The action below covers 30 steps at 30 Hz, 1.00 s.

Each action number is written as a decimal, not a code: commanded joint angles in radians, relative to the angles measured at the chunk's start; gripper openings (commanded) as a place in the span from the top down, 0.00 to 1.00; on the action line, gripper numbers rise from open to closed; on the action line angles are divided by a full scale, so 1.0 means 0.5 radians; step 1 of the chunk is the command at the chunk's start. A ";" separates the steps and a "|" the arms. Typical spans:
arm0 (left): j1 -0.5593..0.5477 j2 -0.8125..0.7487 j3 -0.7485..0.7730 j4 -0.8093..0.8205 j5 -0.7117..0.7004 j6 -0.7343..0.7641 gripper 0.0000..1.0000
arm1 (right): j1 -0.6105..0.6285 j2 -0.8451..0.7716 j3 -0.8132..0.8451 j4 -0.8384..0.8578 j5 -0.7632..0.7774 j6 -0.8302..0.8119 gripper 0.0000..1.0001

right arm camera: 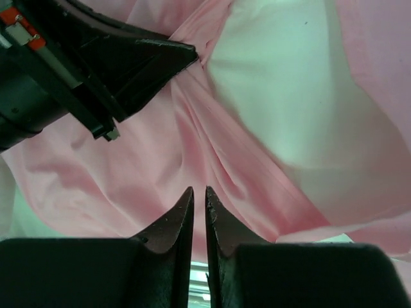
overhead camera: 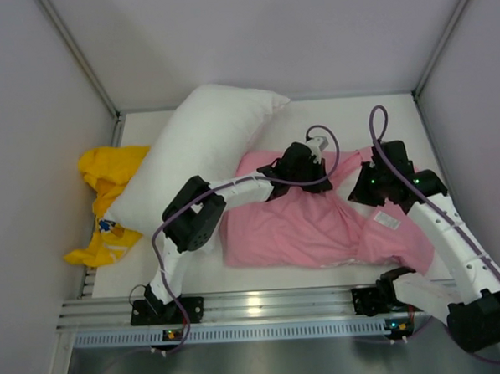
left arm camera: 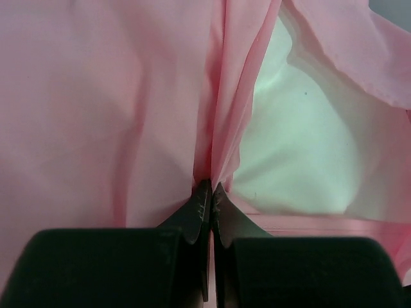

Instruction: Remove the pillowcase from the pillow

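Top camera looks down; wrist views share the pillowcase (left arm camera: 96, 115) close-up.

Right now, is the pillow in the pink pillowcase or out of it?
Out. The pillowcase lies flat and crumpled, and both wrist views show the white worktop between its folds.

One pillow: a bare white pillow (overhead camera: 199, 143) at 10 o'clock on the worktop (overhead camera: 347, 123). One pink pillowcase (overhead camera: 311, 226). One white label (overhead camera: 387, 219) on it. One yellow cloth (overhead camera: 108, 190) at 9 o'clock. Two arms: left arm (overhead camera: 233, 192), right arm (overhead camera: 445, 227). Two hands: left hand (left arm camera: 210, 187), right hand (right arm camera: 199, 192). One worktop.
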 commanded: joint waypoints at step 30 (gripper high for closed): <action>0.249 -0.454 -0.615 0.577 0.415 -0.277 1.00 | -0.768 1.037 0.543 0.271 0.724 -0.145 0.66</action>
